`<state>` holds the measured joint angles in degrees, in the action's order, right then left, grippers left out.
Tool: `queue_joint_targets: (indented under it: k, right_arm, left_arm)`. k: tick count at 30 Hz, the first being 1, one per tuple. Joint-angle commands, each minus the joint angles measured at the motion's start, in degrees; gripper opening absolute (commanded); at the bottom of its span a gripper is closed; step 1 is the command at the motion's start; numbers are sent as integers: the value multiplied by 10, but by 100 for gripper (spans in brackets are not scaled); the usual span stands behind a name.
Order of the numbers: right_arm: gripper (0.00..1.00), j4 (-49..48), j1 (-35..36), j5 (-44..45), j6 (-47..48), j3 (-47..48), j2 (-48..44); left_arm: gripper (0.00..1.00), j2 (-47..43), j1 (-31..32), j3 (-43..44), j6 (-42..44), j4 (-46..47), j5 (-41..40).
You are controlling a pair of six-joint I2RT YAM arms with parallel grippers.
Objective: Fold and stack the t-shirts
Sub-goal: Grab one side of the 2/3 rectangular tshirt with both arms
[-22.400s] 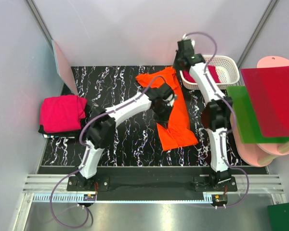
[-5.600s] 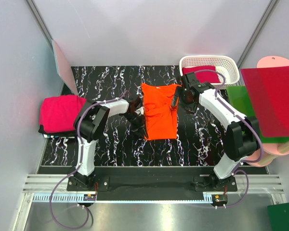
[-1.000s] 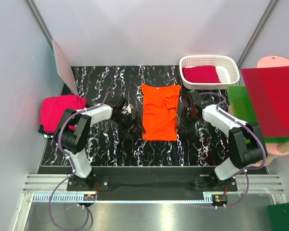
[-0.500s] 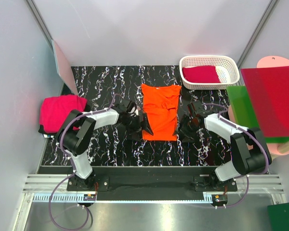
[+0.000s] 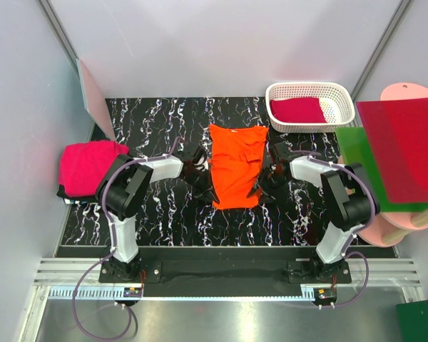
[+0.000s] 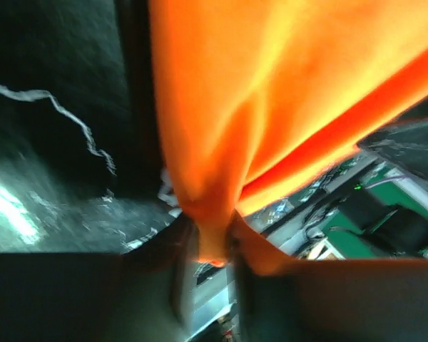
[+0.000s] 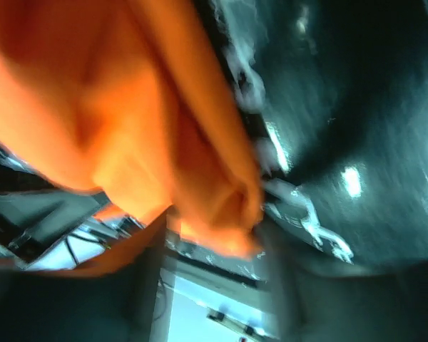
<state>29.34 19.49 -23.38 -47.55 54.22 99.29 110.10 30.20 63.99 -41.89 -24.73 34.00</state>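
Cloth is pinched tight in my left claw [image 6: 210, 242], at the orange shirt's [image 5: 235, 164] 7 o'clock corner. The shirt lies flat in the middle of the table [image 5: 150, 121]. My right claw [image 7: 214, 242] is at 5 o'clock with cloth inside it, but I cannot tell if it grips. If it slips, the fold could go crooked.

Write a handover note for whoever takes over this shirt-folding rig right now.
Left gripper: shut on the near left corner of the orange t-shirt.
Right gripper: at the near right corner, cloth between its fingers; grip unclear.
Orange t-shirt: flat mid-table, sleeves folded in.
Magenta t-shirt: folded, at the table's left.
Crimson t-shirt: in the white basket.
To do: fold orange crosswise, stack it, then the crimson one.
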Motion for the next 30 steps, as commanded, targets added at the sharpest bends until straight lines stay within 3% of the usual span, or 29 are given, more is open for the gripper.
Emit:
queue_joint_targets:
  k: [1,2,3,5,13,22,30]
  right_arm:
    - [37,-16,3,-51,23,44,45]
    - [29,-10,2,-58,24,51,49]
    - [7,-1,2,-62,25,59,50]
    - [0,29,3,-67,33,80,47]
    - [0,172,3,-35,98,103,-15]
    - [0,232,3,-67,123,48,-91]
    - [0,256,3,-97,134,99,-101]
  left_arm:
    - [0,15,0,29,18,-32,-20]
    - [0,16,0,33,21,-39,-23]
    - [0,17,0,41,23,-46,-27]
    - [0,13,-3,51,28,-64,-31]
    - [0,-30,-4,46,15,-109,-13]
    - [0,-103,28,30,17,-201,5]
    - [0,-150,36,58,3,-232,29]
